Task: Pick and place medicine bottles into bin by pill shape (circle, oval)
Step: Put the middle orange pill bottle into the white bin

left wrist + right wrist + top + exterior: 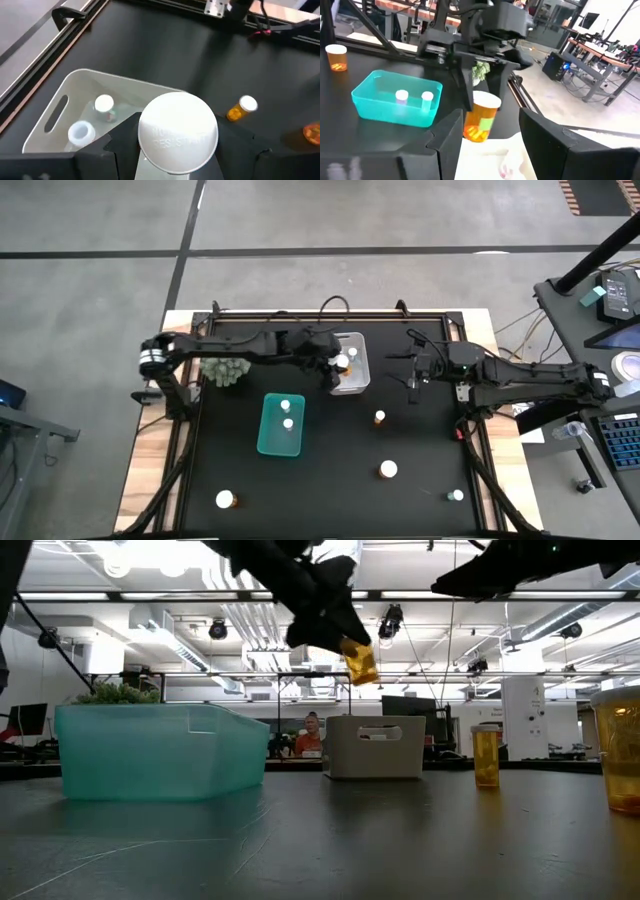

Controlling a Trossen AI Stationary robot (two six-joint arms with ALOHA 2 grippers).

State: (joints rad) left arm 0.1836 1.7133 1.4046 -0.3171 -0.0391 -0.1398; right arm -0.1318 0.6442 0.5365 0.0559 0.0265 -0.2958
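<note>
My left gripper (pixel 338 366) is shut on an amber medicine bottle with a white cap (pixel 178 132), held over the near edge of the white bin (pixel 352 348). The bottle also shows in the low view (pixel 360 662) and the right wrist view (pixel 480 122). The white bin holds two bottles (pixel 103 104) (pixel 81 132). The teal bin (pixel 268 442) holds two white-capped bottles (pixel 287 414). My right gripper (pixel 413 383) is open and empty, right of the white bin, above the table. My left gripper pinches the amber bottle's body just under the cap (pixel 476 111) between its two fingers (pixel 120 145). The fingers come from above, pointing down. The bottle hangs below them, cap up and slightly tilted, lifted clear above the white bin.
Loose bottles stand on the black table: one mid-table (pixel 380 418), one nearer the front (pixel 388 470), one front left (pixel 227 500), one front right (pixel 456 495). A green bushy plant (pixel 225 370) stands left of the white bin. A raised frame (pixel 190 395) edges the table.
</note>
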